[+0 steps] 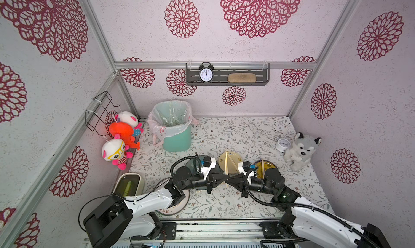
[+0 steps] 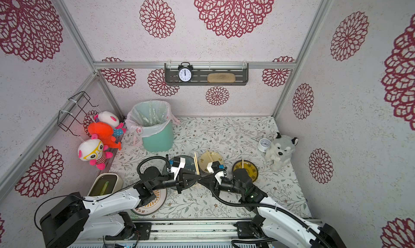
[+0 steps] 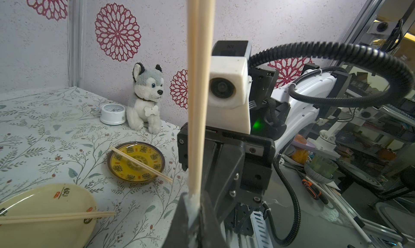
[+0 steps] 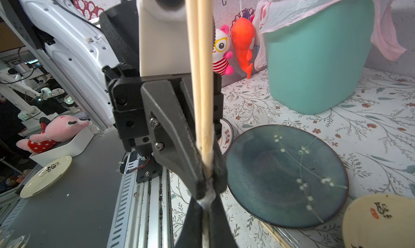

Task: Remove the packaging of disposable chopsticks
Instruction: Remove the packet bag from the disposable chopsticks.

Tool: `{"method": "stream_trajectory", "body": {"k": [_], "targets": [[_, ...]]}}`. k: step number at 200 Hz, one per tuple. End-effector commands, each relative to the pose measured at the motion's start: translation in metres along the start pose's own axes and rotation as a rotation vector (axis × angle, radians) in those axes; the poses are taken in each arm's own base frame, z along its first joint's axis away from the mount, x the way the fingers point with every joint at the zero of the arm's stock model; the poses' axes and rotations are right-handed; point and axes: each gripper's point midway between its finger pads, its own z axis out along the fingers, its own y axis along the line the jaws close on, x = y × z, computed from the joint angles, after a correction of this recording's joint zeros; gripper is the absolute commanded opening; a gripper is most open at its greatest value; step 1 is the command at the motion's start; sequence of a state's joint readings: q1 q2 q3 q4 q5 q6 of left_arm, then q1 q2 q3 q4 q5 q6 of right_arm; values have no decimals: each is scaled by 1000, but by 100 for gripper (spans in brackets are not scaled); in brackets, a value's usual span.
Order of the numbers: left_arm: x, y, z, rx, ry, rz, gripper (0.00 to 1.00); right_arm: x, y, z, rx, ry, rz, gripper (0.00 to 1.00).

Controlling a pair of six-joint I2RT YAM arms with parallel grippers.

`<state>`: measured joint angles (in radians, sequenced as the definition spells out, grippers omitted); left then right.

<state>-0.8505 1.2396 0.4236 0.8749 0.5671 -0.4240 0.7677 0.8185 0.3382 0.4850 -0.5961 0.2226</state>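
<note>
— What do the top views give?

— In both top views the left hand (image 1: pixel 223 179) and right hand (image 1: pixel 228 180) meet tip to tip above the counter (image 1: pixel 247 132). A pair of chopsticks (image 2: pixel 196 164) crosses between them. Glossy packaging (image 1: pixel 171 117) lies in the lined bin (image 1: pixel 177 141) at the back.

— And the left wrist?

— The left hand (image 3: pixel 194 204) is pinching the bare chopsticks (image 3: pixel 198 89) near one end.

— The right wrist?

— The right hand (image 4: pixel 207 204) is pressed together on a whitish scrap (image 4: pixel 208 193) just under the sticks' end. It is perhaps sleeve film, but too blurred to say. The dark plate (image 4: pixel 287 179) lies beside them.
</note>
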Motion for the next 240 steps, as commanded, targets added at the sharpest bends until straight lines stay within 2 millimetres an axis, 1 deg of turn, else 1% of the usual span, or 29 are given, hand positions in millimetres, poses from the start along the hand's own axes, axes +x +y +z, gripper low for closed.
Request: {"method": "stream_trajectory", "body": {"k": [1, 17, 33, 39, 50, 56, 63, 68, 74, 82, 93, 99, 111, 130, 157, 177, 198, 217, 240], "targets": [[8, -4, 3, 20, 59, -13, 0, -38, 6, -6, -3, -158, -73, 0], [0, -7, 7, 36, 50, -6, 0, -31, 3, -6, 7, -147, -61, 0], [-5, -7, 9, 41, 32, 1, 0, -30, 1, -6, 19, -149, -58, 0], [-7, -7, 9, 42, 28, -5, 0, -29, 0, -7, 23, -149, -60, 4], [-8, -7, 8, 41, 24, -1, 0, -29, 0, -7, 25, -144, -63, 5], [-9, -6, 7, 34, 19, -1, 0, -29, 0, -7, 25, -143, -64, 7], [-9, -6, 5, 31, 15, -1, 0, -28, 0, -7, 25, -138, -62, 15], [-10, -6, 4, 30, 13, 0, 0, -28, 0, -7, 27, -136, -61, 25], [-10, -6, 3, 28, 10, 1, 0, -27, -1, -7, 31, -130, -59, 35], [-11, -6, 0, 25, 7, 4, 0, -25, -2, -7, 36, -125, -55, 52], [-13, -6, -3, 21, 4, 6, 0, -24, -3, -7, 42, -124, -52, 69], [-14, -6, -5, 18, 2, 6, 0, -24, -4, -8, 46, -125, -50, 76], [-14, -5, -8, 6, 3, 8, 0, -24, -5, -9, 55, -132, -51, 85], [-10, -3, -13, -17, 19, 12, 0, -34, 0, -13, 48, -162, -62, 98], [5, 5, -19, -69, 75, 10, 0, -64, 9, -19, 46, -203, -89, 99], [12, 5, -24, -77, 87, 1, 0, -83, 14, -16, 37, -209, -111, 99], [14, 2, -29, -73, 76, 9, 0, -93, 15, -5, 1, -187, -109, 99], [15, 2, -33, -79, 73, 11, 0, -95, 15, 10, -47, -163, -95, 98], [16, 2, -36, -80, 72, 11, 0, -95, 15, 23, -99, -136, -82, 83]]}}
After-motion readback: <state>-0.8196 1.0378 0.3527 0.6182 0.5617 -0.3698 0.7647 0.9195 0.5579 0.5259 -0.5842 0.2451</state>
